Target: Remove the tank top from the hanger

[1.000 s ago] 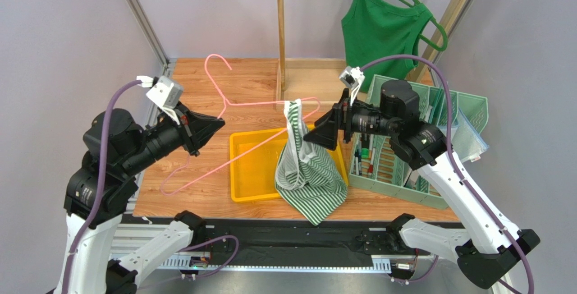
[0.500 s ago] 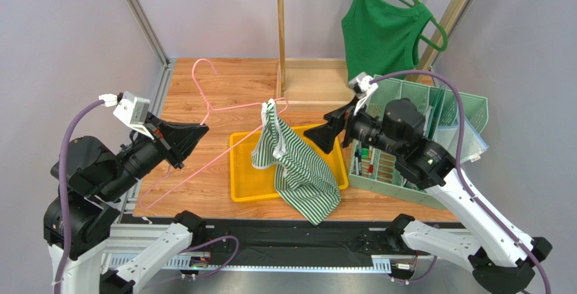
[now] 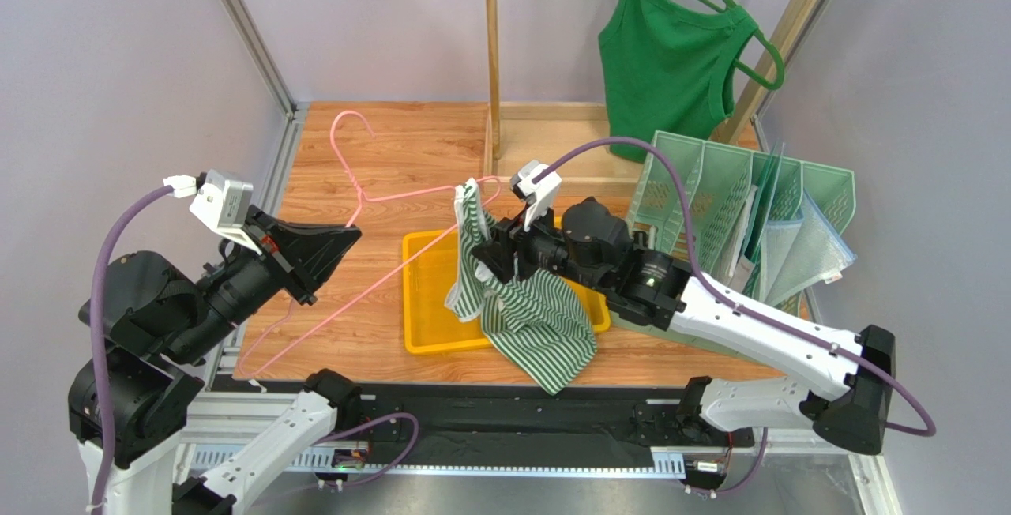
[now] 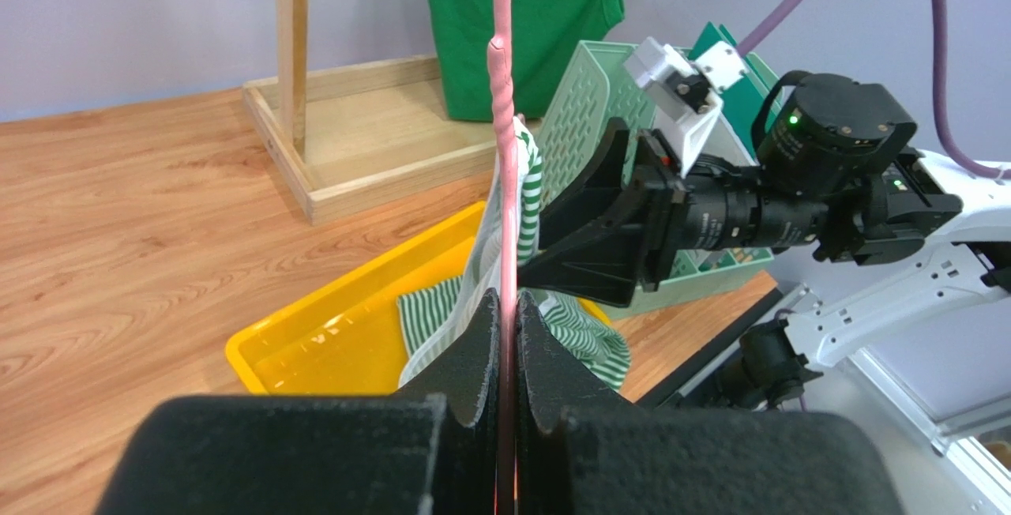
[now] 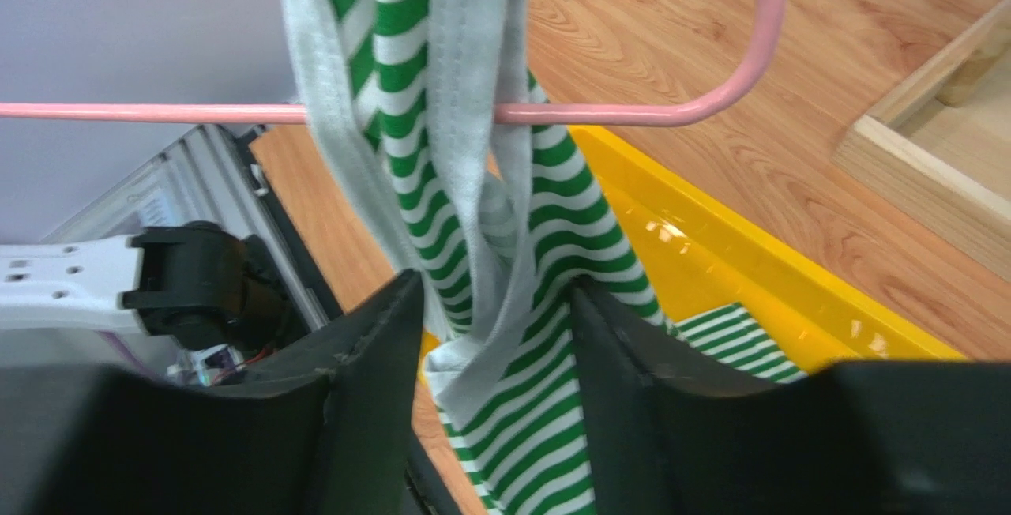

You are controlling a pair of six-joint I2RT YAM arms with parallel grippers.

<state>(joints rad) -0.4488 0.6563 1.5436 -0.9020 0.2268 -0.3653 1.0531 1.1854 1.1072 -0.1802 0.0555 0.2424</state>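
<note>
A green-and-white striped tank top (image 3: 540,323) hangs by one strap from the right end of a pink wire hanger (image 3: 392,193). Its lower part rests over the yellow tray's front edge. My left gripper (image 3: 347,238) is shut on the hanger's left shoulder wire; in the left wrist view the pink wire (image 4: 506,148) runs up between the closed fingers of the gripper (image 4: 508,304). My right gripper (image 3: 482,264) reaches in from the right, just below the hanger end. In the right wrist view its jaws (image 5: 493,308) stand apart around the bunched strap (image 5: 469,171), under the hanger's bend (image 5: 724,98).
A yellow tray (image 3: 423,296) lies mid-table under the garment. A teal slotted rack (image 3: 760,201) stands at the right. A wooden stand (image 3: 491,53) rises at the back, and a green top on a green hanger (image 3: 671,53) hangs at the back right.
My right arm has swung left to the striped strap and its jaws have narrowed around it. The left arm has drawn the hanger leftward, and the top has bunched at the hanger's end.
</note>
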